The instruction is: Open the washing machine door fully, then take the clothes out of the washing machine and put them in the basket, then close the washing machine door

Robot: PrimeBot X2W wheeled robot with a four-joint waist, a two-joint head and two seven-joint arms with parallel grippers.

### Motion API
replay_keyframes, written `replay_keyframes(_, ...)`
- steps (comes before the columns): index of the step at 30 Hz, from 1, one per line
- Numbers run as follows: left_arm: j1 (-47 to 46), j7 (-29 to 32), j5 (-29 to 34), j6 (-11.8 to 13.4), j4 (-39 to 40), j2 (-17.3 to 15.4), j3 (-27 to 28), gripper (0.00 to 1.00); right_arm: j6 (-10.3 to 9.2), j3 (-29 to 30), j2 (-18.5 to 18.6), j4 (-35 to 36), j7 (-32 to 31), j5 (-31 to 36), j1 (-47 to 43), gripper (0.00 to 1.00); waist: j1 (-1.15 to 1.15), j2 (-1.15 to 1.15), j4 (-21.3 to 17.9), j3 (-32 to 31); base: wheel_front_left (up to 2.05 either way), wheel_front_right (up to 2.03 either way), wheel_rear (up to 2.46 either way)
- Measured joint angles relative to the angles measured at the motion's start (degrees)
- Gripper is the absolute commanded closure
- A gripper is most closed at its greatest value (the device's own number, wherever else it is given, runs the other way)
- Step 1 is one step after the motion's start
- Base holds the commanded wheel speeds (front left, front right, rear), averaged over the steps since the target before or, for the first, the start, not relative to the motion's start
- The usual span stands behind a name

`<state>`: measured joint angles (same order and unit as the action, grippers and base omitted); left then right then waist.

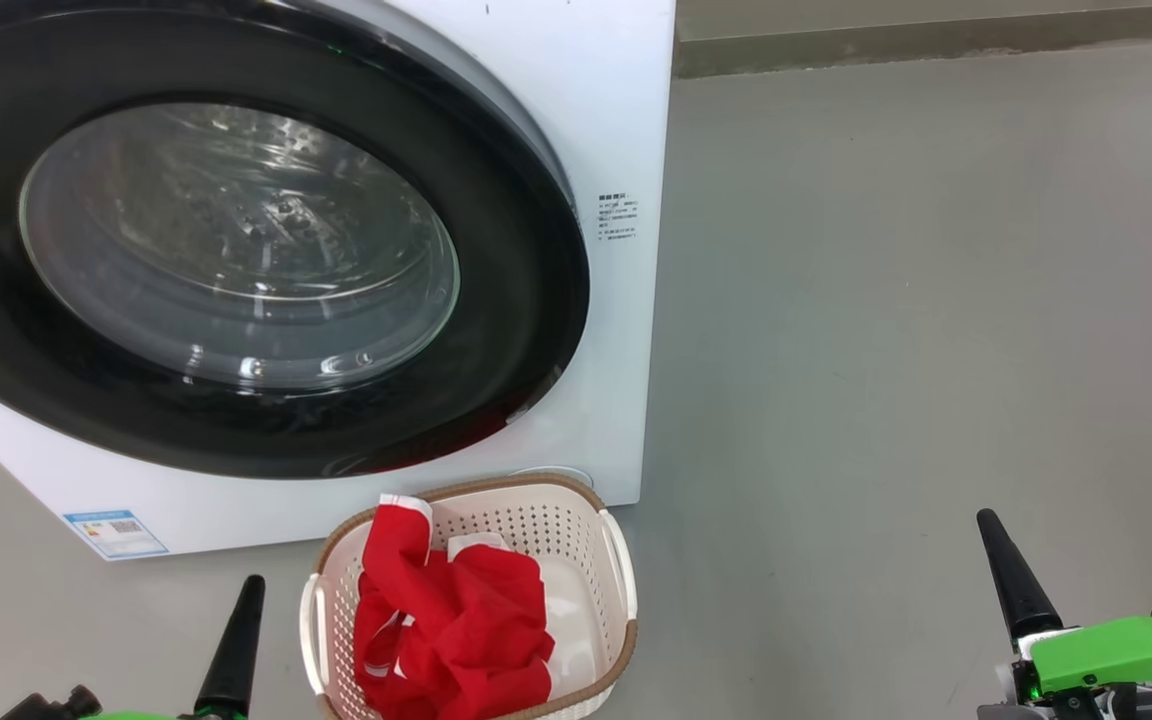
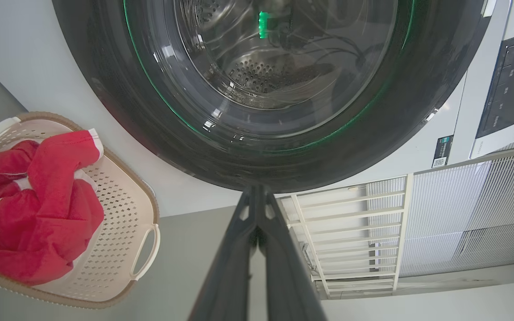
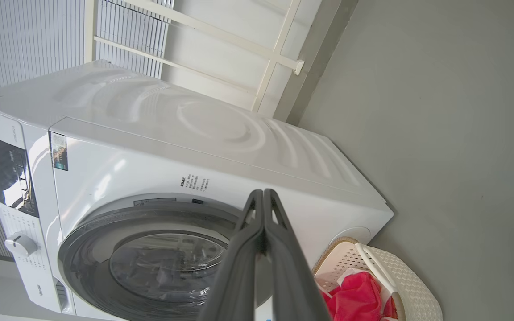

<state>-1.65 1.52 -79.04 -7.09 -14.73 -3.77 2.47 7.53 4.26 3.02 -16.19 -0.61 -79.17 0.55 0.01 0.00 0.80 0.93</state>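
The white washing machine point(image 1: 596, 120) fills the upper left of the head view. Its round black-rimmed door point(image 1: 236, 240) lies shut against the front, glass window in the middle. Below it on the floor stands the cream basket point(image 1: 616, 570) holding the red and white clothes point(image 1: 456, 630). My left gripper point(image 1: 236, 640) is shut and empty, just left of the basket. My right gripper point(image 1: 1011, 575) is shut and empty, well to the basket's right. The left wrist view shows the door point(image 2: 261, 89), the basket point(image 2: 118, 214) and clothes point(image 2: 38, 209); the right wrist view shows the machine point(image 3: 172, 133) and basket point(image 3: 413, 285).
Grey floor point(image 1: 916, 300) stretches to the right of the machine, up to a low wall base at the back. A white railing with slatted panels point(image 2: 373, 232) stands beside the machine. The control panel and knob point(image 3: 16, 243) sit on the machine's front.
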Motion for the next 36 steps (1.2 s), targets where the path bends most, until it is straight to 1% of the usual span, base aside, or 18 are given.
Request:
replay_keyframes(22,-1.77,3.58,-11.74,0.0,-0.36,0.81,1.12,1.0,0.0,1.15,0.18,0.47,-3.71,-11.61,2.25,1.0,0.0,0.0,-0.71,-0.67,0.0,0.0,0.0)
replay_keyframes(25,-2.21,4.02,-12.95,0.0,-0.42,0.99,1.24,1.0,0.0,1.45,0.22,0.51,-4.22,-14.03,2.78,1.0,0.0,0.0,-0.8,-0.76,0.0,0.0,0.0)
replay_keyframes(36,-2.22,4.03,-12.95,0.0,-0.46,1.0,1.4,1.0,-0.01,1.77,0.21,0.54,-4.35,-14.03,3.15,1.0,0.0,0.0,-0.8,-0.75,0.0,0.0,0.0)
